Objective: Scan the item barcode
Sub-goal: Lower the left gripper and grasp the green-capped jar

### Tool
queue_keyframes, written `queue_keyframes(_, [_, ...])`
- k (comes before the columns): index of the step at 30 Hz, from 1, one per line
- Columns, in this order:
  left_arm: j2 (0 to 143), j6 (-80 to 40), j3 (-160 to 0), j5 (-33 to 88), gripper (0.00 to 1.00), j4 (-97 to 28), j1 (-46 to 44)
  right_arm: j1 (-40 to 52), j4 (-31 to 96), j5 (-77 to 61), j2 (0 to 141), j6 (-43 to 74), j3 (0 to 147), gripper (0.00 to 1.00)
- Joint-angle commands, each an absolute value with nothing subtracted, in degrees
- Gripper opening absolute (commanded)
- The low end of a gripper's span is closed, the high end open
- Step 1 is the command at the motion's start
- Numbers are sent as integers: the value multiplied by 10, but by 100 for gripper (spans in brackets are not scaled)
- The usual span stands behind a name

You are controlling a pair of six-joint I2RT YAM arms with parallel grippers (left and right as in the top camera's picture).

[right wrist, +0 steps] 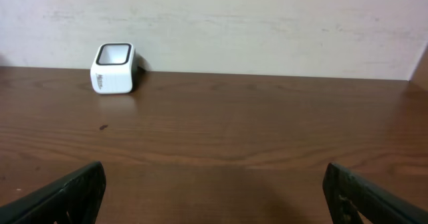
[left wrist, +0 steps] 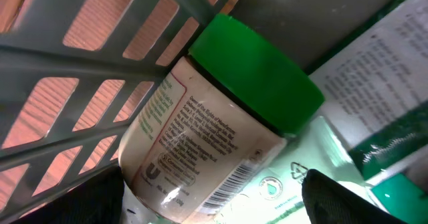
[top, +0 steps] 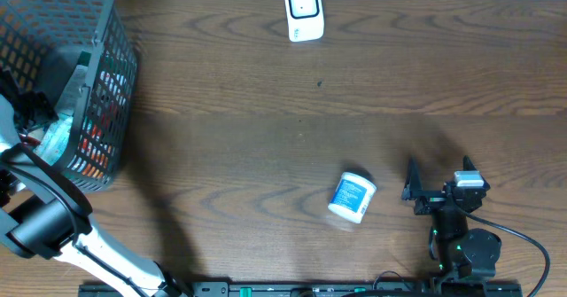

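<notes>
In the left wrist view a cream jar [left wrist: 200,137] with a green lid [left wrist: 257,77] lies tilted inside the grey basket [left wrist: 80,50], its barcode [left wrist: 226,182] facing the camera. My left gripper [left wrist: 214,200] is open, its dark fingers [left wrist: 90,197] on either side of the jar's lower end; the right-hand one stands apart from it. The white scanner [top: 303,11] sits at the table's far edge, also in the right wrist view as the scanner [right wrist: 114,67]. My right gripper [top: 440,180] rests open and empty near the front right.
The mesh basket [top: 89,84] fills the far left and holds several packs, among them a green-and-white pack [left wrist: 374,117] beside the jar. A white tub with a blue label [top: 353,196] lies on its side on the wooden table [top: 266,111], left of my right gripper [right wrist: 214,190].
</notes>
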State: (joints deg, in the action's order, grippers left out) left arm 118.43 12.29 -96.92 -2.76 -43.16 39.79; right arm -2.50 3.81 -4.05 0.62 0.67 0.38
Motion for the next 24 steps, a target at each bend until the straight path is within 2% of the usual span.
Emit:
queue_keyframes(1, [1208, 131, -967, -26, 82, -432, 397, -28, 41, -37, 3, 12, 3, 99])
queue_keyframes(2, [1210, 131, -967, -26, 81, -432, 397, -28, 41, -37, 3, 12, 3, 99])
queue_keyframes(5, [1211, 130, -967, -20, 70, -434, 397, -28, 41, -37, 3, 12, 3, 99])
queue_keyframes(17, [1211, 130, -971, -20, 70, -427, 384, -28, 41, -37, 3, 12, 3, 99])
queue_keyframes(24, [1210, 128, -971, -20, 70, -429, 333, -28, 41, -37, 3, 12, 3, 99])
